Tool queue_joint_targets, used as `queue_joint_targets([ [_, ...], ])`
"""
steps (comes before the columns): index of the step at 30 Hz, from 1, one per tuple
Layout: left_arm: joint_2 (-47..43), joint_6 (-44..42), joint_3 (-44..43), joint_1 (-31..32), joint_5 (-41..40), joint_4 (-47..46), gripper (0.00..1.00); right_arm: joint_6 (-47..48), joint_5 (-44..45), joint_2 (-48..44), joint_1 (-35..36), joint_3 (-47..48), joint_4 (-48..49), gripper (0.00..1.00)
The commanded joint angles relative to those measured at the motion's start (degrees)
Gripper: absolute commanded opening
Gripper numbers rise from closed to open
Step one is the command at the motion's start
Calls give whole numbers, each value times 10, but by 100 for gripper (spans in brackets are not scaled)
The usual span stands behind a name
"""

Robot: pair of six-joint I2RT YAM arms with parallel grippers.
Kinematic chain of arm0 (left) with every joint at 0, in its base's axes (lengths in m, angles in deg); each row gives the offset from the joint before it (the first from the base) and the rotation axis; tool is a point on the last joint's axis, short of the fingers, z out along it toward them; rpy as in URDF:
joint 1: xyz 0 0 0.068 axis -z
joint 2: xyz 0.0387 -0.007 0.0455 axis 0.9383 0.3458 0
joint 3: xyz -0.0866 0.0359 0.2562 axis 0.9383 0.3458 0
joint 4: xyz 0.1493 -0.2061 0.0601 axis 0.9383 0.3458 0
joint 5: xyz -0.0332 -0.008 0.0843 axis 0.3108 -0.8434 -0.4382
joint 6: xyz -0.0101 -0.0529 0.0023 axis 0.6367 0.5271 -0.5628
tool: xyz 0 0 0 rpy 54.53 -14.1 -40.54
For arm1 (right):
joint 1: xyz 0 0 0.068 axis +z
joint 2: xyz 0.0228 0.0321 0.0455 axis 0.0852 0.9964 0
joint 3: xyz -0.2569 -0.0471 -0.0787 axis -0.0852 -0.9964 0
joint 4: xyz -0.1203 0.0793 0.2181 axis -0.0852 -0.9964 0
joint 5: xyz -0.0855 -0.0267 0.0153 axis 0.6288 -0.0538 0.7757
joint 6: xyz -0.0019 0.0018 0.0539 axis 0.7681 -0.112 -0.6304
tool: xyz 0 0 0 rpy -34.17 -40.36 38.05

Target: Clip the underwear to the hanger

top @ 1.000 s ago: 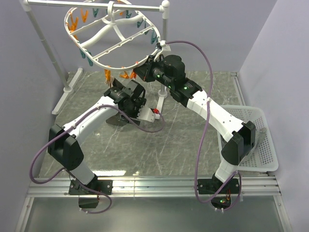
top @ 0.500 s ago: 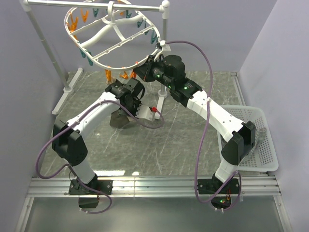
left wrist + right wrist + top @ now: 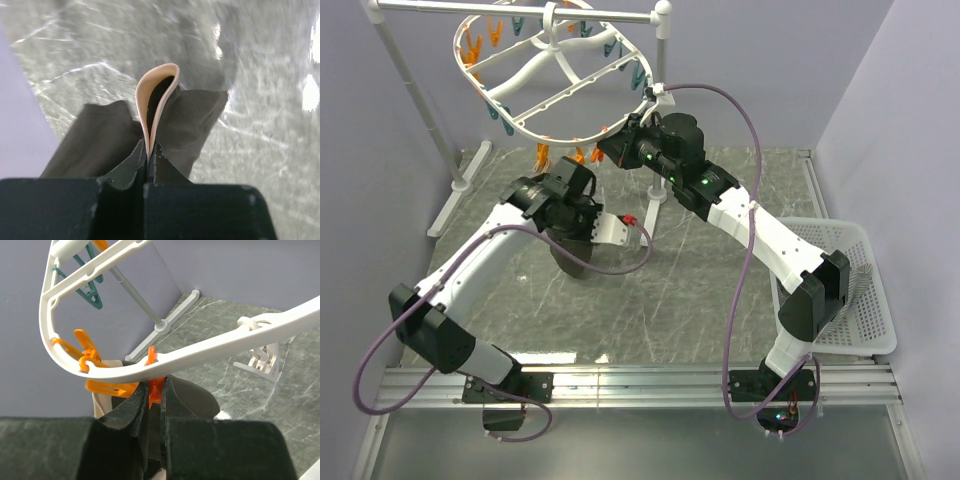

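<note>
The underwear [image 3: 195,115] is dark olive-brown cloth with a tan waistband [image 3: 145,95]. My left gripper [image 3: 149,150] is shut on a fold of that waistband, and the cloth hangs to both sides of the fingers. From above, the underwear [image 3: 576,258] shows as a dark bunch under the left gripper [image 3: 565,225]. The hanger [image 3: 520,128] is a white oval ring hanging at the back. My right gripper [image 3: 612,150] is at its near rim [image 3: 225,342], shut on an orange clothespin [image 3: 154,385] that dangles there.
A white pole rail stand [image 3: 420,100] holds the hanger, its foot [image 3: 470,170] on the table at back left. More orange [image 3: 87,347] and teal [image 3: 90,295] clothespins hang from the rim. A small white bracket [image 3: 655,205] is part of my left wrist. A white basket [image 3: 850,300] sits at right.
My left gripper has shut on the underwear's waistband, and the left arm has swung left and drawn the cloth up. The right gripper has stayed on the clothespin.
</note>
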Motion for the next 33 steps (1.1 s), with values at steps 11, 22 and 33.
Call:
queue_joint_targets([
  [11,-110,278,24,-75,150,-179,0,-4,20,-14,-7,4,8,0],
  [22,-73,439,-51,-75,84,-178,0,-1,17,-14,-6,4,10,0],
  [33,-43,494,-113,-76,30,-166,0,44,7,-27,-7,-19,19,0],
])
